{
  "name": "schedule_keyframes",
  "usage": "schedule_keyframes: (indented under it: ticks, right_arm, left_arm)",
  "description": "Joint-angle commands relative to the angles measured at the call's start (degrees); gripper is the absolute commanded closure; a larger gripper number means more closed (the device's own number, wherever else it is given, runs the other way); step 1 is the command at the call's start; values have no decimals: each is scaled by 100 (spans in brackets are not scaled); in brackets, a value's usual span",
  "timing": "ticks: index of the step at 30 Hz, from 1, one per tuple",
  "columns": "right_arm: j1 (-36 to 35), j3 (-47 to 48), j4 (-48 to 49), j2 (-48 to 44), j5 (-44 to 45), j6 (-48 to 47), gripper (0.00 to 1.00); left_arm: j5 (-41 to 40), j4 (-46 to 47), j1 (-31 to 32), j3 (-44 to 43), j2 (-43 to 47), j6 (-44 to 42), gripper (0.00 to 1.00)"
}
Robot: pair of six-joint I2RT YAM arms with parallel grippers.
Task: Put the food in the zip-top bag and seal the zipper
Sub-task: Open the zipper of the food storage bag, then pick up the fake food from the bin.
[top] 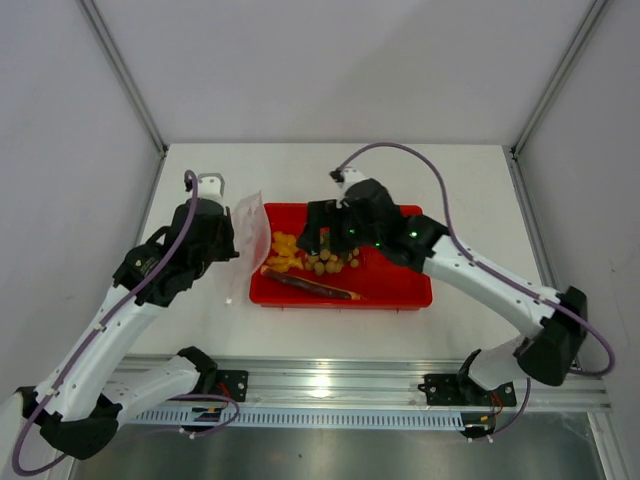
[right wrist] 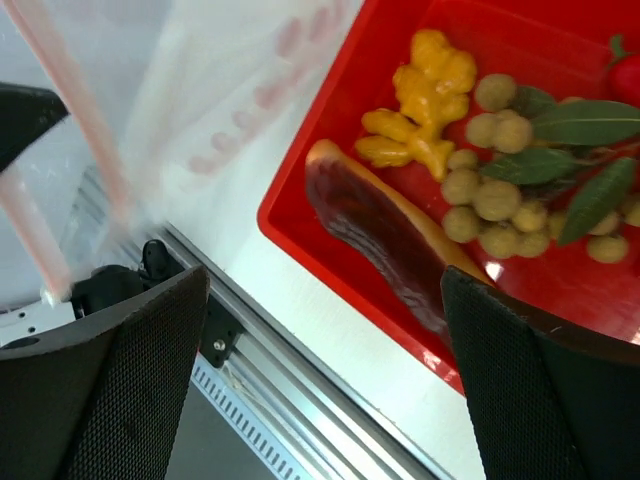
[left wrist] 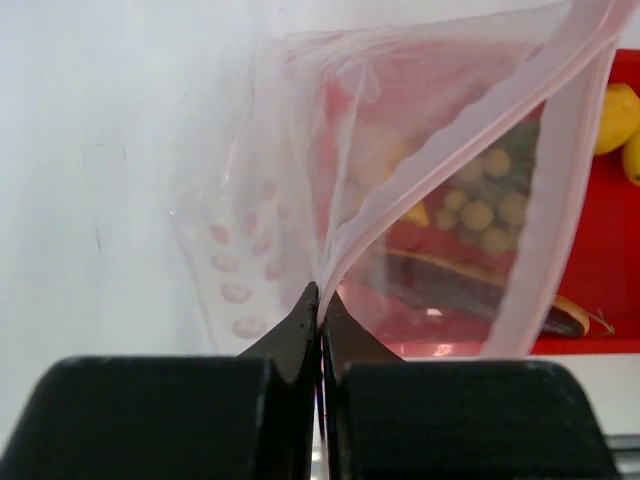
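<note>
Pouch [left wrist: 400, 130], clear thin plastic, pink-dotted: likely limp, slippery; left tool [left wrist: 320, 297] clamps pinkish zipper strip [left wrist: 440, 150]; right tool [right wrist: 320, 330] spread, empty.

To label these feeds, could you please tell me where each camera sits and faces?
Top external: above and behind the bases, looking down; shows left pincer at the zip-top bag, right pincer over the red tray.
Left wrist: faces the tray through the bag; its shut fingers pinch the bag's edge.
Right wrist: looks down at stick and tan fruits; open fingers frame it.
Shared: both wrist views show those and the bag.
</note>
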State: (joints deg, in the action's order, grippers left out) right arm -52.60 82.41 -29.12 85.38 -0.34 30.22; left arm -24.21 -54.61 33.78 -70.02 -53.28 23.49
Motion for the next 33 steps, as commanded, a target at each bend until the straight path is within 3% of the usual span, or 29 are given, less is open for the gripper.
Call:
schedule_keyframes:
  ticks: [1, 6, 10, 16, 21, 25, 33]
  right_arm:
    - [487, -900, 1039, -872, -861, -174, 0]
    - [391, -1306, 1058, -971, -864, -858, 4]
    - [22, -1606, 1673, -710, -1160, -1446, 9]
    - [-435, -1061, 1409, 434, -556, -2344, 15]
    - [-549, -727, 1497, 1295, -836, -2793, 20]
    - [-576, -577, 1664, 1665, -1091, -2881, 22]
    - [-804, 204, 1559, 2447, -406, -3355, 23]
  left_arm:
    - [39, -6, -257, -267, -121, -72, 99]
    - [-136, 64, -548, -363, -60, -2, 99]
    - [38, 109, -583, -407, -25, -54, 99]
    - [513, 433, -592, -171, 203, -186, 99]
    - [742, 460, -601, -117, 221, -265, 99]
    - [821, 521, -601, 6, 291, -292, 99]
    - [927, 548, -601, 94, 371, -222, 99]
